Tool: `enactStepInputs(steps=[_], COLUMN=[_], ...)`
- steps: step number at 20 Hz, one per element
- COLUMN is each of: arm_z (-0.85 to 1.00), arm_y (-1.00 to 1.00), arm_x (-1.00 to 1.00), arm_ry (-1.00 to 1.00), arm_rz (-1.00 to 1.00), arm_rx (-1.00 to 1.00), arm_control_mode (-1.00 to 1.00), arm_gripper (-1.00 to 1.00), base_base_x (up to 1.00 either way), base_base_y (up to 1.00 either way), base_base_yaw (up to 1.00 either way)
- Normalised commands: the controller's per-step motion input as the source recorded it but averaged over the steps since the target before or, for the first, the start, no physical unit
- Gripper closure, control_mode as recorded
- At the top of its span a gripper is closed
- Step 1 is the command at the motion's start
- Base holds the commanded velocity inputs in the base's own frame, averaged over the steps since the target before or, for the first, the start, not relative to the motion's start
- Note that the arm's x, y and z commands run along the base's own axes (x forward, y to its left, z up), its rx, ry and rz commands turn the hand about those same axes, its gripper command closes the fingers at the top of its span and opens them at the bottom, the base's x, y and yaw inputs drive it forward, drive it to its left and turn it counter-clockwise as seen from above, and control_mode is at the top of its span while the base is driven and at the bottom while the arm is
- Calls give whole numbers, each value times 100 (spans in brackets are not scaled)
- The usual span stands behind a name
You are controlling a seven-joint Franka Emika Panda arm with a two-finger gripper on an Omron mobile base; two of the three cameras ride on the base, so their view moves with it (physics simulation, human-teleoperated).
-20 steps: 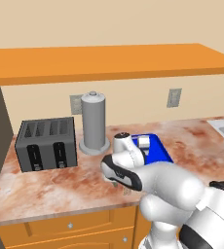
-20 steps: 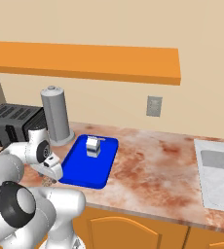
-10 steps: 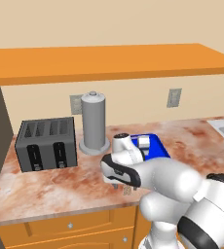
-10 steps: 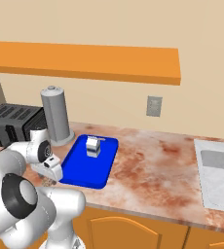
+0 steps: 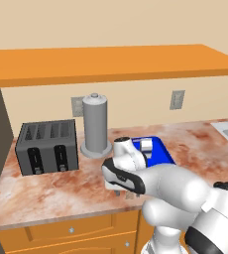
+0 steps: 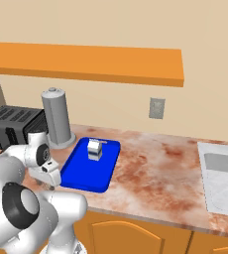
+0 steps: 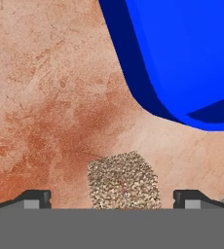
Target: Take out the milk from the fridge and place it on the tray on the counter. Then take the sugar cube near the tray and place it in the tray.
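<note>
Where marbled counter [image 5: 61,186] runs, orange shelf [image 5: 106,62] above.

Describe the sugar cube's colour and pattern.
The sugar cube is tan-brown with fine speckles, clearest in the hand view.

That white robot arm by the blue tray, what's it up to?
The milk already stands upright in the blue tray on the counter. The arm is bent low beside the tray, and its gripper is open, one fingertip on each side of the sugar cube, which lies on the counter just outside the tray's corner. It has not closed on the cube yet; picking it up looks like the next step.
</note>
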Motion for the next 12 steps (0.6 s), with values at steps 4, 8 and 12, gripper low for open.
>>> enactStepInputs(steps=[4,8,12], arm_z=[-5,-22,-21], arm_y=[-2,-18,-11], arm_x=[-4,3,22], arm_ry=[0,-5,-5], arm_rz=[0,0,0], arm_rx=[0,0,0], arm_control_mode=[-100,-100,-100], arm_gripper=[-100,-100,-100], base_base_x=[0,0,0], base_base_y=[0,0,0], base_base_yaw=[0,0,0])
